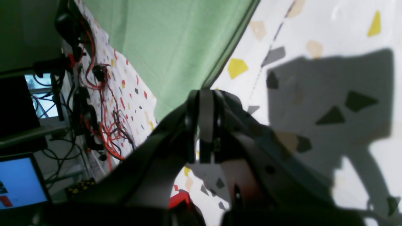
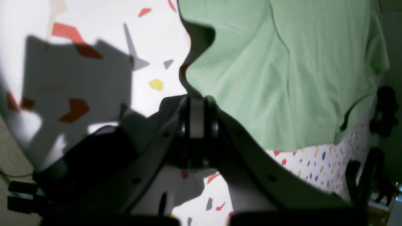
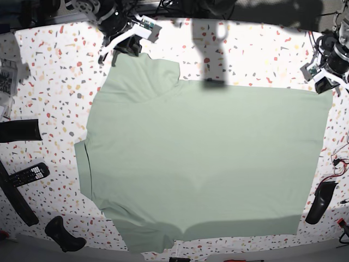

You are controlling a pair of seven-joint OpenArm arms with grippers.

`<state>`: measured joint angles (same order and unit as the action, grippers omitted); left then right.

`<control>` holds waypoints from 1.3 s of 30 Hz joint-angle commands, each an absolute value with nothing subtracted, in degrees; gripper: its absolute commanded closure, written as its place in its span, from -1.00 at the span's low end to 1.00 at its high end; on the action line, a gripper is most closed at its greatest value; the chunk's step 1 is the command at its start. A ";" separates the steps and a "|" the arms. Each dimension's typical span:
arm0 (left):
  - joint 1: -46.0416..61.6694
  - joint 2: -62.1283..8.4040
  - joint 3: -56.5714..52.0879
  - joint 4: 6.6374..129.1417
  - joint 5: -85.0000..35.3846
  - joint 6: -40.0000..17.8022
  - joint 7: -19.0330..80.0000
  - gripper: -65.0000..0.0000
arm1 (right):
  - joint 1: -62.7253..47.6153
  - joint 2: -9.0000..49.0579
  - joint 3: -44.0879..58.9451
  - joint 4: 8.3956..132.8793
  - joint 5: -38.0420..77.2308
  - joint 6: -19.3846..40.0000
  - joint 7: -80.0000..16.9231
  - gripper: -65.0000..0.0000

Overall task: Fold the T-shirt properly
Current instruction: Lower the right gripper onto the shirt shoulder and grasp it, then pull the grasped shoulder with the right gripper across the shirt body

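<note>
The pale sage-green T-shirt (image 3: 202, 164) lay spread nearly flat across the middle of the speckled terrazzo table (image 3: 54, 71), mildly creased, with a sleeve bunched toward 11 o'clock. The right gripper (image 2: 196, 108) was closed on the shirt's edge at 11 o'clock. The left gripper (image 1: 205, 100) was pinched closed at the 2 o'clock corner; whether it held cloth could not be told.

- The left gripper (image 1: 205, 125) is a dark blur at the left wrist frame's center; its tips hide the T-shirt (image 1: 169, 47) corner.
- The right gripper (image 2: 196, 119) is blurred too; any cloth pinched there can't be made out.
- The T-shirt's hem lies just above the base view's bottom edge.
</note>
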<state>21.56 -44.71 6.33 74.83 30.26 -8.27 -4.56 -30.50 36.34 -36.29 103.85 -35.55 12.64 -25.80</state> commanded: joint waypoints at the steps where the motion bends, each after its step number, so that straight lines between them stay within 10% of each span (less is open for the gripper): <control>1: 21.58 -45.60 6.15 75.00 30.39 -6.94 -4.62 1.00 | -31.11 37.12 -36.25 103.94 -34.76 12.27 -27.64 1.00; 8: 21.43 -45.60 6.15 75.00 30.41 3.46 -5.02 1.00 | -31.14 37.12 -36.25 105.86 -34.94 6.35 -31.14 1.00; 39: 17.23 -45.60 6.13 75.00 29.82 3.66 -12.51 1.00 | -21.26 36.86 -36.73 115.00 -30.61 -6.28 -40.86 1.00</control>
<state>17.82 -44.31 6.70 74.46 30.09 2.44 -11.92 -21.78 36.45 -37.06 113.97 -28.86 -5.30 -41.87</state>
